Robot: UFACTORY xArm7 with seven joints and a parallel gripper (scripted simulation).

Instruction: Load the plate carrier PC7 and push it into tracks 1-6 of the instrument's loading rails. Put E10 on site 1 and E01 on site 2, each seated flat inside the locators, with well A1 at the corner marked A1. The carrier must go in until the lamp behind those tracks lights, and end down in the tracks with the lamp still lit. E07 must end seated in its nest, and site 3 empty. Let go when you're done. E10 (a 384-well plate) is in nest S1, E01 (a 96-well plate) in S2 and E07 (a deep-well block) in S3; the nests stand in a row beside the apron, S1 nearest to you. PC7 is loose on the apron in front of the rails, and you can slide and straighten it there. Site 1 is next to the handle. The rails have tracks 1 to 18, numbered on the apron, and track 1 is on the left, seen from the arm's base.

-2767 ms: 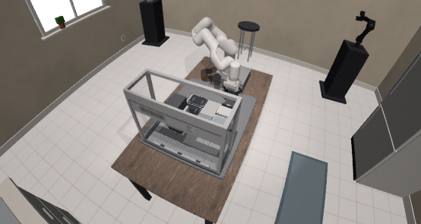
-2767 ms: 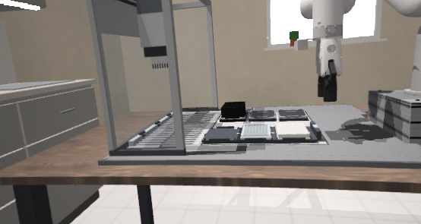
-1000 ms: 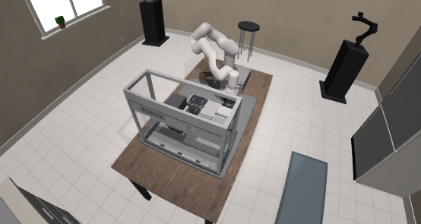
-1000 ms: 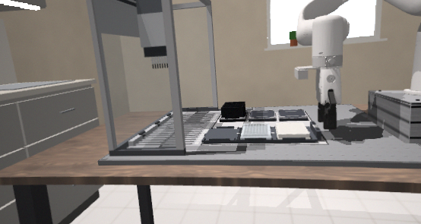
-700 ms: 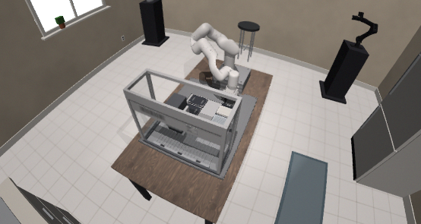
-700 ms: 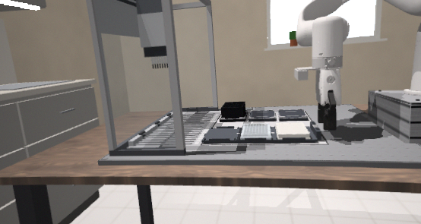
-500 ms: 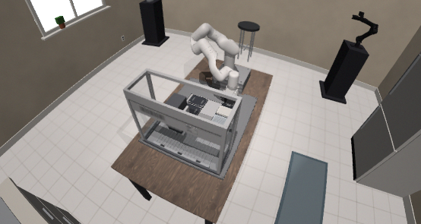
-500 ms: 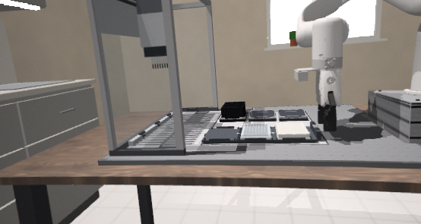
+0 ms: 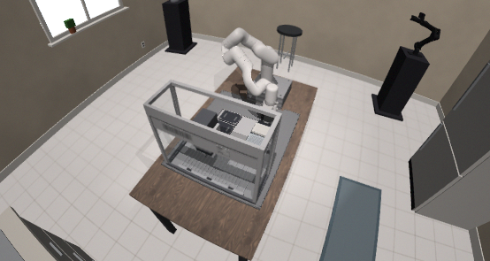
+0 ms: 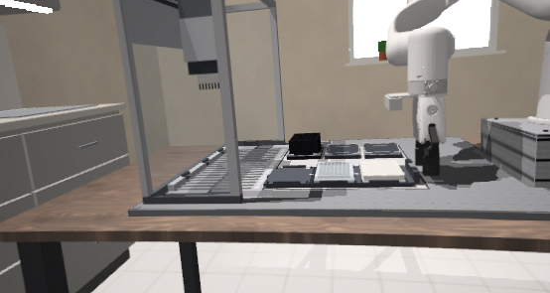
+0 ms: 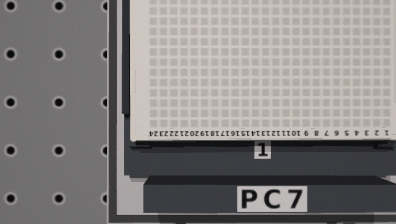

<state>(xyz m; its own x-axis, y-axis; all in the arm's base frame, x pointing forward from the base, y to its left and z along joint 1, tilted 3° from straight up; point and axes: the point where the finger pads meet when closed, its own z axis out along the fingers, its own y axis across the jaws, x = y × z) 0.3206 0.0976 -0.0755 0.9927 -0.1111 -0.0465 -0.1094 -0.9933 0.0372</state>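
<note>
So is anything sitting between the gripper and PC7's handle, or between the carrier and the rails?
Nothing visible does. The open gripper hangs right at the handle end of PC7, with no object between. Ahead of the carrier, the loading rails show bare tracks under the frame.

A white arm [image 9: 248,60] bends down over the far end of a brown tabletop [image 9: 190,206], beside a grey open-framed instrument [image 9: 212,113]. A black stool [image 9: 289,30] stands behind, and a potted plant [image 9: 71,26] sits on the windowsill.
</note>
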